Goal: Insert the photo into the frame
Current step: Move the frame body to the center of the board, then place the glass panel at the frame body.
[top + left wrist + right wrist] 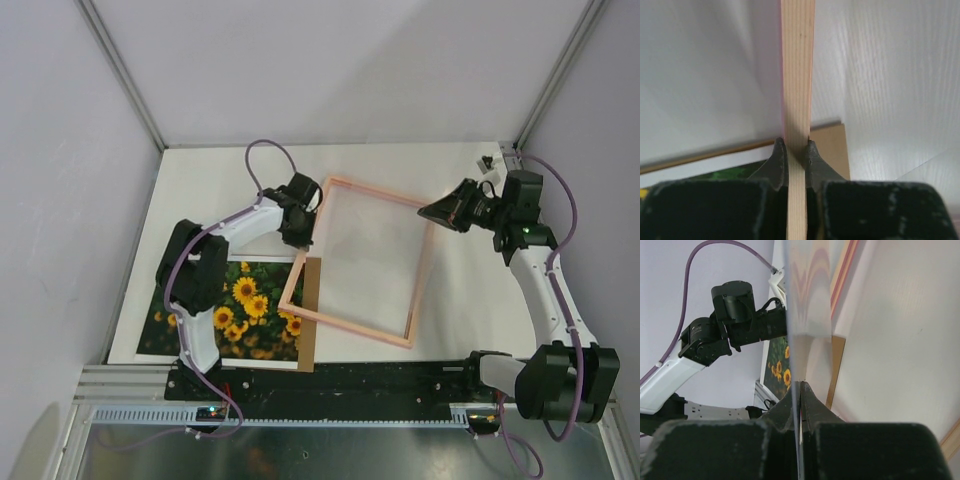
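while the left hand (796,159) is squeezed tight on the wooden side bar of the frame (797,75), the right hand (800,390) is pinched shut on a thin clear sheet (807,300) at the frame's far right corner. the photo (255,300) lies flat on the counter (200,170) under the left arm, and a brown board (307,345) sits just beside it, partly under the frame.

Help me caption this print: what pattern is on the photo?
Yellow sunflowers among dark green leaves cover the photo, with a narrow white border; clearest in the top external view.
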Robot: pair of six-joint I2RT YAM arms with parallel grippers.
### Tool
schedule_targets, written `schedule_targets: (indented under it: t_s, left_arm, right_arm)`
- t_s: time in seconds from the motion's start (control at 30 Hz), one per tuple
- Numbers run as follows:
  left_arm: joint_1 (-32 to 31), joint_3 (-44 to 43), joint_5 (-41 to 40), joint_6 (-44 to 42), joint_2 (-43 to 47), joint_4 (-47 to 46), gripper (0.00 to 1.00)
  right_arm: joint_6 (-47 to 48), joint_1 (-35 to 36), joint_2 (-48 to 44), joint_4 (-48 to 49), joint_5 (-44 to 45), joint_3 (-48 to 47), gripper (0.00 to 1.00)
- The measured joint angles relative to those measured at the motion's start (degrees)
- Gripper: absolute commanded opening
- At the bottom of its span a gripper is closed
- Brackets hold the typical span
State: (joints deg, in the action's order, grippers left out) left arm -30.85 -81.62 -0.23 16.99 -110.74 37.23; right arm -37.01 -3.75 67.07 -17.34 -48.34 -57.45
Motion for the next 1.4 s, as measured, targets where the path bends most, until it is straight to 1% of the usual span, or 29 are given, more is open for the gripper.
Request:
schedule_targets:
  t_s: [0.23,0.47,0.57,0.63,0.67,0.73,0.83,0.9,0.97,1.03,1.13,1.4]
  left_arm:
    - [0.57,7.15,-1.01,1.86,5.22,0.11,0.00]
    - [0.66,13.31,-1.33,4.35,8.81,-1.14,0.00]
    - [0.66,16.06,-1.25,5.49,10.14,-2.08,0.00]
    - [0.66,17.38,-1.14,5.99,10.95,-2.40,0.04]
    - [0.66,17.77,-1.11,6.10,11.17,-2.49,0.09]
    - [0.66,18.36,-1.09,6.27,11.47,-2.73,0.20]
    - [0.66,19.06,-1.14,6.19,11.54,-2.99,0.43]
    - [0.68,19.41,-1.29,5.95,11.58,-2.62,0.56]
    - [0.76,19.47,-1.40,5.51,12.00,-2.27,0.64]
    - [1.03,19.47,-1.51,5.27,12.96,-2.14,0.69]
    - [1.70,19.47,-1.62,4.92,14.99,-2.01,0.71]
    - [4.87,19.39,-2.51,4.85,19.17,-1.64,0.67]
  right_arm:
    - [-3.26,3.21,0.35,3.13,-1.05,3.37,0.00]
    - [-6.36,9.81,1.22,6.56,-0.74,5.07,0.00]
    - [-7.74,10.82,1.22,8.15,-0.63,6.82,0.00]
    - [-8.55,10.93,1.20,8.74,-0.50,8.22,0.00]
    - [-8.90,10.97,1.20,9.07,-0.39,8.94,0.00]
    - [-9.55,11.17,1.20,9.46,-0.31,10.21,0.00]
    - [-10.51,11.17,1.11,10.10,-0.11,11.96,0.00]
    - [-11.41,11.17,0.96,10.86,-0.11,13.22,0.00]
    - [-12.13,11.17,0.85,11.80,-0.13,14.21,0.00]
    - [-12.63,11.19,0.81,12.52,-0.13,14.97,0.00]
    - [-13.09,11.19,0.81,12.94,-0.15,15.47,0.00]
    - [-14.62,11.21,0.79,15.32,-0.63,16.50,0.00]
